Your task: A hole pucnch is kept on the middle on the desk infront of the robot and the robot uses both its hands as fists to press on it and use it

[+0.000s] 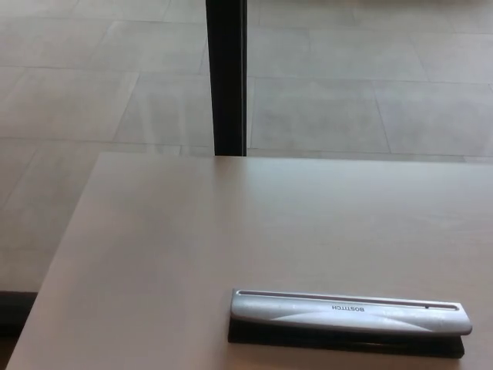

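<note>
Looking down from the head view: a long silver hole punch [350,314] near the lower edge of the picture, toward the right of centre. Lying flat on the pale worktop [192,231], long side almost level with the picture's bottom edge, only a little tilted. Silver top lever over a black base, the black showing as a dark strip under the front side. A thin dark slot along the far edge of the lever. Brand letters "BOSTITCH" printed on the lever, seen upside down from here. Nothing touching the hole punch, nothing resting on it.

Neither hand of the robot in the picture, neither left nor right, so cannot tell whether the fingers are released, clenched or grasping something. No forearm visible either.

Worktop light beige, smooth, its left edge running diagonally from the lower left up to the far corner. Beyond the far edge, a floor [370,92] of large grey tiles with soft reflections. A dark vertical post [226,77] standing behind the worktop, rising from the far edge up out of the picture, a little left of centre.
</note>
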Robot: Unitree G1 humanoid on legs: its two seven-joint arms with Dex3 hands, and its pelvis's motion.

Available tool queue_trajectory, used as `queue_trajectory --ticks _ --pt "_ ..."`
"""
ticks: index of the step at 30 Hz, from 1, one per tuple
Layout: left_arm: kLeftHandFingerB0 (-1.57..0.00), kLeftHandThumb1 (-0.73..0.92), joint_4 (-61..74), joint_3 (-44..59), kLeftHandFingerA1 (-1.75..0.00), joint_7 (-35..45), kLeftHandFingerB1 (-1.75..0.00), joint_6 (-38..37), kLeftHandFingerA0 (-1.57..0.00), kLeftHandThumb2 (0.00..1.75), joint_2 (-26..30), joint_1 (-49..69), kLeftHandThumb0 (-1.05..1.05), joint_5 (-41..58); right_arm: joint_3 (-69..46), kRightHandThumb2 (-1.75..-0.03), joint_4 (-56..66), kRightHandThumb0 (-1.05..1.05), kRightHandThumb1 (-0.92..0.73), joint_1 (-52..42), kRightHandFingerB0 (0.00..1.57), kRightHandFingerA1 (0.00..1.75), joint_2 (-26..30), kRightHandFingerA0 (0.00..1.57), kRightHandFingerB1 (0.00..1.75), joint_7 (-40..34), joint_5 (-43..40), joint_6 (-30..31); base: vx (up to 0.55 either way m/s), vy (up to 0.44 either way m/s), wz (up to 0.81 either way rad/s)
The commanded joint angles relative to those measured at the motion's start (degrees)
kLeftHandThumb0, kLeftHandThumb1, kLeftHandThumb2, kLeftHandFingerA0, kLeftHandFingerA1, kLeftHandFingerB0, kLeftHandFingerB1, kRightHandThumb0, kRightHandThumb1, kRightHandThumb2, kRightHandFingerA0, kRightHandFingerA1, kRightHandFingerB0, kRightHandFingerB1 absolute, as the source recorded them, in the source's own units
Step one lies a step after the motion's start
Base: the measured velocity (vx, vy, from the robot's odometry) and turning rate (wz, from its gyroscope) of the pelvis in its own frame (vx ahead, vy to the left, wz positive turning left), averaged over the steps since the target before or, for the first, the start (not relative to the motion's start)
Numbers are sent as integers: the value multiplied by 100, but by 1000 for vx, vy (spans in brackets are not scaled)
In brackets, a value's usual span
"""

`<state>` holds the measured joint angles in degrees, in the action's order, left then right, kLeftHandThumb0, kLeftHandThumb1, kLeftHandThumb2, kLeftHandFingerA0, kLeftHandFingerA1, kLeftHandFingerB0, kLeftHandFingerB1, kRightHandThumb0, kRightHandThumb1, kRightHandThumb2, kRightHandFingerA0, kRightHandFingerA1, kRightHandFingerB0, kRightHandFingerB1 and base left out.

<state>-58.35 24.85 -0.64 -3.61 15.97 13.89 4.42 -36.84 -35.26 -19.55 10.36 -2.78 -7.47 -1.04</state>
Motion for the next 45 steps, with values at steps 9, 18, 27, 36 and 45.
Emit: queue_trajectory --ticks 9,18,27,36,45 --pt "-73 69 1271 1863 -99 -829 -46 174 -112 60 441 -1047 -20 1351 -2528 -105 102 -32 -57 1443 63 114 1118 96 83 -918 -2117 678 0 0 0" --pt "-64 84 6395 365 -174 -1046 -115 1409 -77 60 -242 -2638 -11 1086 -1842 -150 3377 -33 -26 2844 95 175 1131 112 152 -999 -2621 1358 0 0 0" --pt "-71 72 8625 -1515 -175 -997 -106 1286 -91 94 -1791 -2566 -18 1114 136 -114 6408 -30 -45 2592 92 175 -136 111 113 -930 -3025 1698 0 0 0" --pt "-59 80 8062 -3674 -175 -577 -164 1457 -89 95 -2892 -1808 -28 333 2181 -118 6450 -19 -68 1447 58 175 -1268 102 150 -20 -1723 1282 0 0 0" --pt "-56 81 7528 -4584 -175 -663 -152 1519 -95 96 -3201 -1309 -26 -64 3217 -124 6094 -16 -68 1027 59 175 -1465 111 162 136 -957 1080 0 0 0"
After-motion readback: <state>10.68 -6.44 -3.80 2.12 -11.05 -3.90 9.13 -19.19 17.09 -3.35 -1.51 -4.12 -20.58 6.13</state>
